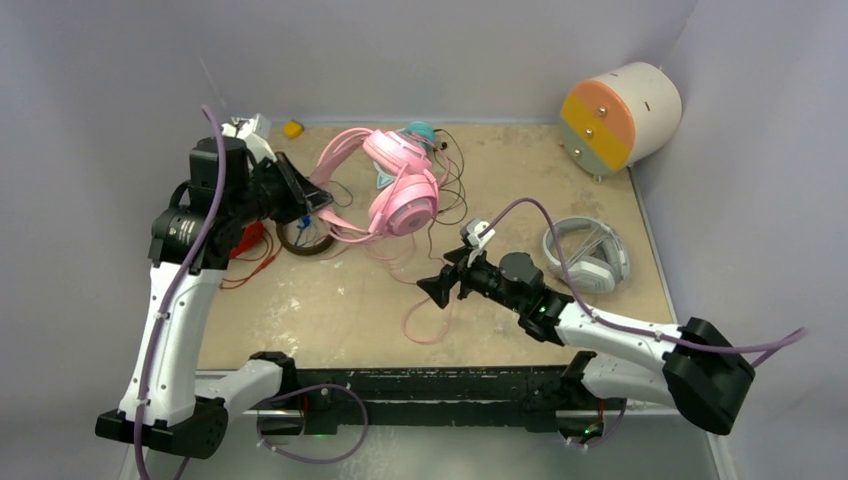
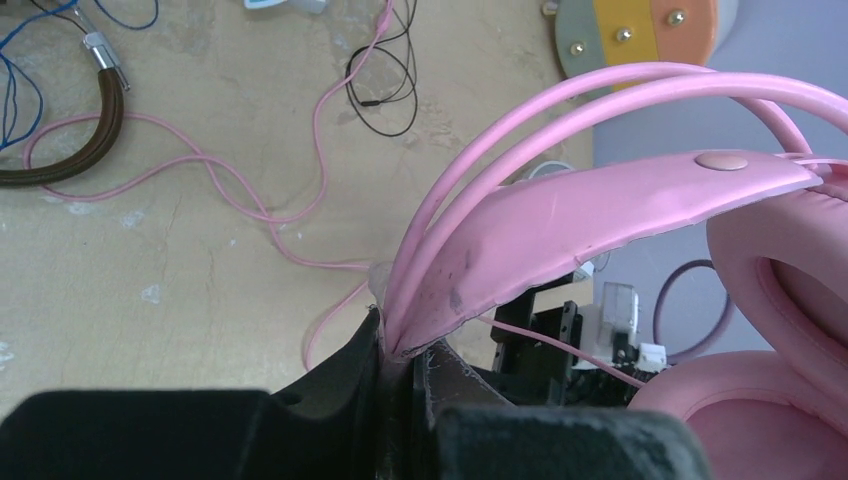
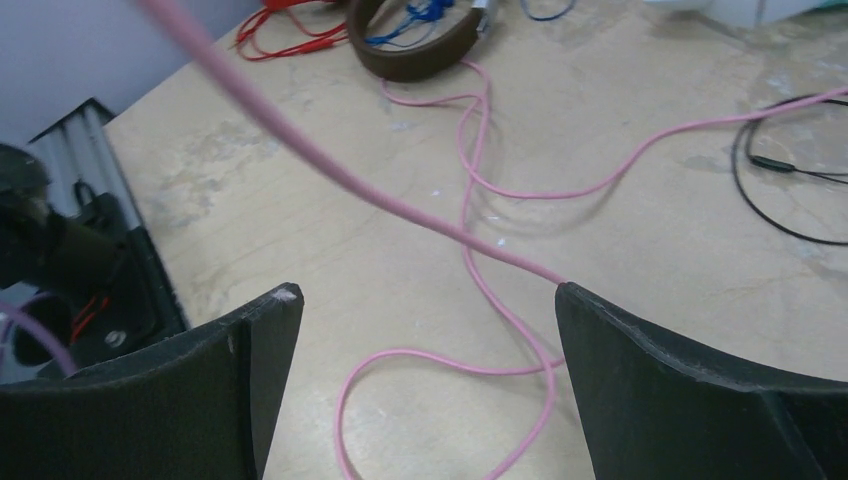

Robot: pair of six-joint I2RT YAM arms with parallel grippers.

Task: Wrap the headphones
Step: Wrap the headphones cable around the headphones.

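From above, your left fingers (image 1: 312, 199) are clamped on the headband of the pink headphones (image 1: 400, 186), which are held up above the rear middle of the worktop (image 1: 330, 310). Their pink cable (image 1: 424, 322) trails toward the near edge, looping just beside your right fingers (image 1: 438, 287), which are near the worktop's centre. The brown headphones (image 1: 305, 240) lie beside the left fingers with a red cable (image 1: 255, 252) next to them. The grey-white headphones (image 1: 588, 256) rest at the right side, and a cylinder (image 1: 620, 115) with an orange and yellow face stands in the far right corner. From your left wrist, the fingers are shut tight on the end of the pink headband (image 2: 600, 200), with an ear cup (image 2: 780, 330) at the right; the cable (image 2: 250, 200) snakes over the worktop toward the brown band (image 2: 95, 140). From your right wrist, the fingers are spread wide and grip nothing; the pink cable (image 3: 400, 205) runs slantwise across the gap and meets one tip, while another stretch loops on the worktop beneath.
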